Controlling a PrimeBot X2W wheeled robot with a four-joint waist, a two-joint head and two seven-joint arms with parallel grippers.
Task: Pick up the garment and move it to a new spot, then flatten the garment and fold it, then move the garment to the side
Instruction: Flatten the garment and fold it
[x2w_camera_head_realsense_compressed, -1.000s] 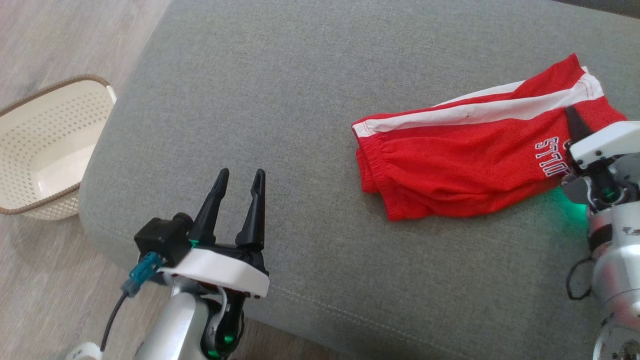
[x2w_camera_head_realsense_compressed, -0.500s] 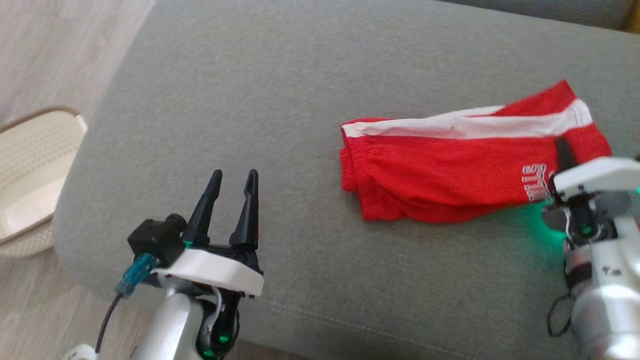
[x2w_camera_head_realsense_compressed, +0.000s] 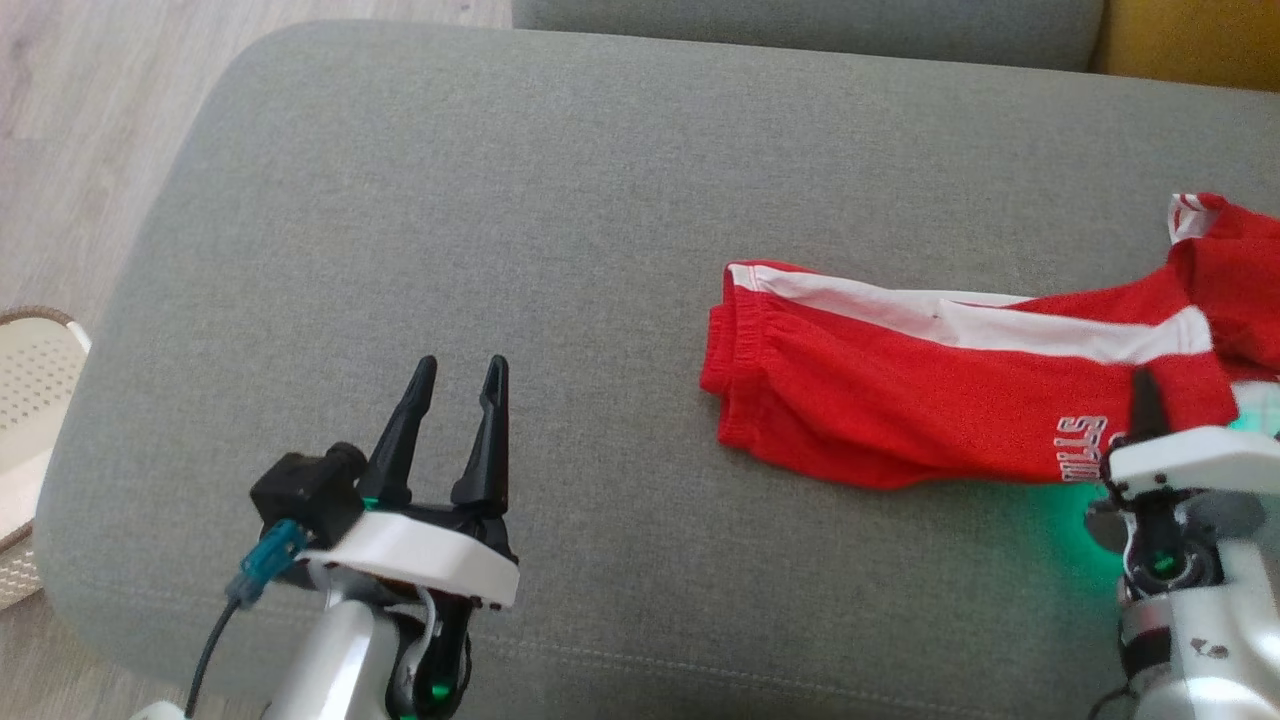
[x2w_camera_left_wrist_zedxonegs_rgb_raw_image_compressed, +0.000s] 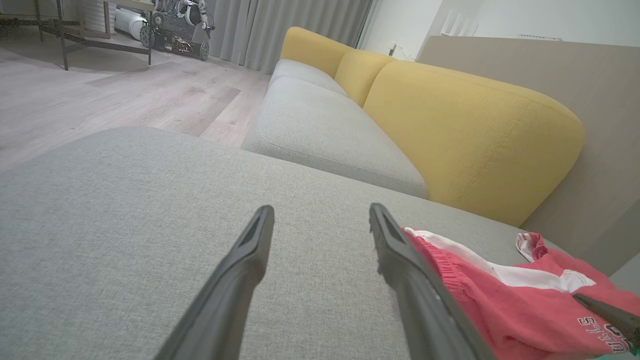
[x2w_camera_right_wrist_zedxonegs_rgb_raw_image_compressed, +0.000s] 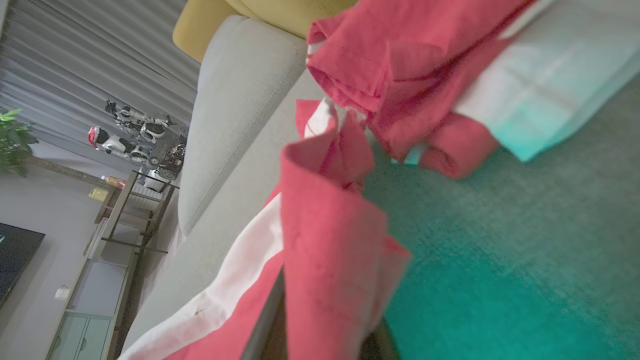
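- The grey cushion (x2w_camera_head_realsense_compressed: 600, 200) showed a rounded left corner and a stitched front seam along its near edge. Wood floor (x2w_camera_head_realsense_compressed: 80, 100) lay beyond the left edge, with a cream perforated basket (x2w_camera_head_realsense_compressed: 25, 400) standing on it, apart from the cushion.
- At the far edge the cushion met a second seat pad (x2w_camera_left_wrist_zedxonegs_rgb_raw_image_compressed: 325, 125), backed by a yellow backrest (x2w_camera_left_wrist_zedxonegs_rgb_raw_image_compressed: 475, 130).
- The left half and centre of the cushion lay as bare, open fabric.
- The garment (x2w_camera_head_realsense_compressed: 930, 400), red shorts with a white side stripe, lay on the right half of the cushion. Its waistband end pointed toward the centre, and its right end was beside the right gripper.
- The right gripper (x2w_camera_head_realsense_compressed: 1145, 385) came in from the near right, fingers pointing away from the robot. Its jaws were closed on a fold of the garment beside the white lettering; the right wrist view showed red cloth pinched upright between the fingers.
- The left gripper (x2w_camera_head_realsense_compressed: 462, 362) hung over the near-left part of the cushion, well apart from the garment. Its jaws stood wide and held nothing.
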